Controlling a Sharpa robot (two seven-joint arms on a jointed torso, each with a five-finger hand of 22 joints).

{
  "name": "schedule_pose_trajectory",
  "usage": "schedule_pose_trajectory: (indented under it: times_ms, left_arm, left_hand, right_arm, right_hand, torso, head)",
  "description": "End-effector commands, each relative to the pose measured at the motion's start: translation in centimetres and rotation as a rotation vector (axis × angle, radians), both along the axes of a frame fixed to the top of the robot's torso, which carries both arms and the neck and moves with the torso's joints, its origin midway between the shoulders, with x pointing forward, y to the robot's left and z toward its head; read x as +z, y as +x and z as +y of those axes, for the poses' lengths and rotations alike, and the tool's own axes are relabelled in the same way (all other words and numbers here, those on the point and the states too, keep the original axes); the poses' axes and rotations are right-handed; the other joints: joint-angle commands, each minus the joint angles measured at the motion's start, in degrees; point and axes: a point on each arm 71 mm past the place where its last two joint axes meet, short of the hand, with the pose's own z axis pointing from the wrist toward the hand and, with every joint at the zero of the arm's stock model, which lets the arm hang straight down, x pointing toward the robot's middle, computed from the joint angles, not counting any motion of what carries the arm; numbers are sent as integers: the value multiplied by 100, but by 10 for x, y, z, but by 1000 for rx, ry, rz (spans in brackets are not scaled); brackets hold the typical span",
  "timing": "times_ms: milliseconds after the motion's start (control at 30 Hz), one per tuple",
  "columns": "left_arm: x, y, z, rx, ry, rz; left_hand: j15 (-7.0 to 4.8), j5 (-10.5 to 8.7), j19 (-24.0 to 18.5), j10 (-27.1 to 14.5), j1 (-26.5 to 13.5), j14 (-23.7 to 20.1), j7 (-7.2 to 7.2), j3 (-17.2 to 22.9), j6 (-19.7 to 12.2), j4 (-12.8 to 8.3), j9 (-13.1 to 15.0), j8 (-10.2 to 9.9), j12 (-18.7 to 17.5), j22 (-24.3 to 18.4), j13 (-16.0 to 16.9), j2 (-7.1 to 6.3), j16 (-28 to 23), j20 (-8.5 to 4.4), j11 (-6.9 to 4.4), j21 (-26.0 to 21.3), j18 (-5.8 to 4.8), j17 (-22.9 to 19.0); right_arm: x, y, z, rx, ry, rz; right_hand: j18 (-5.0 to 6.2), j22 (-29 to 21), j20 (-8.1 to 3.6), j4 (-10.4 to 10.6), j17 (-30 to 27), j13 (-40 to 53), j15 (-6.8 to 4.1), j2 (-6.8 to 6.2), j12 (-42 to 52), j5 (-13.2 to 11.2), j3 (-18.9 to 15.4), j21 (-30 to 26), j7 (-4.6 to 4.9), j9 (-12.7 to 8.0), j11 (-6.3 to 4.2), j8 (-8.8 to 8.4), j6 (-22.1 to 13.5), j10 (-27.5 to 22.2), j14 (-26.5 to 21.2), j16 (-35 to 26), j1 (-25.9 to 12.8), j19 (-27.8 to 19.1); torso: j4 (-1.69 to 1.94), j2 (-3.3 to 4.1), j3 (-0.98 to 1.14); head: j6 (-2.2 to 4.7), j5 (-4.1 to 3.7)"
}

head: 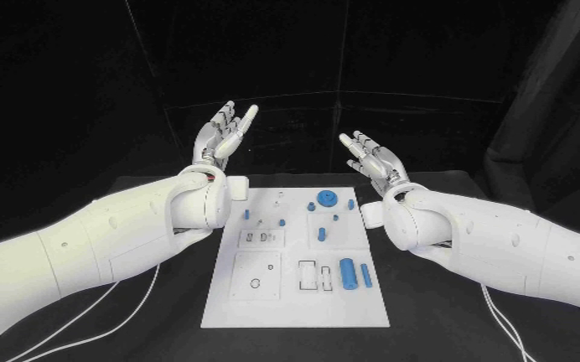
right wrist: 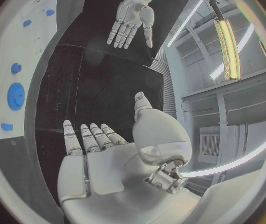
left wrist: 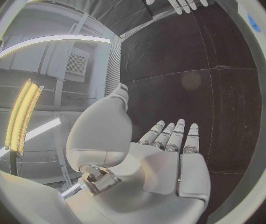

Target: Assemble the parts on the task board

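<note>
Two hands are raised above the far end of the table, and from my station I find both empty. My left hand (head: 225,137) stands with fingers straight and spread, holding nothing; its wrist view shows the same flat palm (left wrist: 164,171) with the fingers (left wrist: 173,137) extended side by side and the thumb held off to one side. Below and to the inner side of that hand lies the task board (head: 297,299), a white plate on the black table (head: 145,312), well apart from the fingertips. On the board I note several blue parts: a round disc (head: 326,195) at the far end, nearest both hands, small pegs (head: 245,214) scattered across the far half, and a thick cylinder (head: 348,273) with a thinner pin (head: 365,275) just beside it at the near end, on the side of my right hand. My right hand (head: 370,156) is likewise opened out, fingers apart, gripping nothing; its wrist view confirms a bare palm (right wrist: 102,171).
</note>
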Motion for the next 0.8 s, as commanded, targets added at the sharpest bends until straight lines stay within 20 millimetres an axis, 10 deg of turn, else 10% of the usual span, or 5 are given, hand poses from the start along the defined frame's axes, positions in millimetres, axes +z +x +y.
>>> schedule_pose_trajectory:
  times_ms: [33,300,367,667,800]
  left_arm:
    - [5,0,-3,-50,-38,-59]
    - [3,-3,11,-38,-34,-46]
    - [3,-5,13,-43,-32,-43]
    - [3,-16,18,-104,-54,-39]
    - [4,-22,20,-155,-73,-39]
  left_hand:
    - [18,33,12,8,104,43,256,7,39,40,5,36,28,5,5,17,36,46,48,30,58,8]
    - [39,31,21,30,127,78,297,22,61,36,9,40,33,9,9,50,46,57,88,36,54,16]
    - [52,30,25,53,145,108,320,30,82,33,12,44,37,11,13,62,55,65,109,39,51,23]
    - [253,28,341,694,518,1104,575,152,637,-27,74,138,139,100,85,186,391,199,365,189,-1,199]
    - [436,4,1589,2321,918,2773,733,462,1903,-256,225,440,522,397,259,246,936,221,615,760,-166,435]
  right_arm:
    - [-1,1,10,159,-41,9]
    - [4,6,-6,118,-112,-101]
    - [6,6,-9,115,-146,-133]
    - [13,7,-19,149,-304,-233]
    - [22,12,-19,193,-429,-294]
  right_hand:
    - [72,32,76,-168,37,46,120,174,80,159,-176,70,362,41,197,73,299,363,300,59,570,134]
    - [471,399,52,-957,291,289,417,275,612,185,28,858,772,279,661,505,2299,3122,3247,656,1690,2500]
    - [585,430,66,-1144,327,331,325,285,789,185,120,1001,753,342,577,651,2968,3994,4092,818,1907,2863]
    - [717,408,-150,-1792,292,260,-26,216,768,94,426,1303,551,335,287,767,4522,5019,5344,884,2461,3816]
    - [697,430,-337,-1815,297,248,-188,39,686,20,626,1458,455,315,176,746,4824,5395,5758,876,2839,4190]
  torso:
    - [-1,0,-1]
    - [-11,12,2]
    - [-14,18,2]
    - [-25,182,11]
    - [-20,310,29]
  head:
    - [0,0]
    - [-28,-25]
    - [-25,-34]
    - [55,-41]
    - [130,-36]
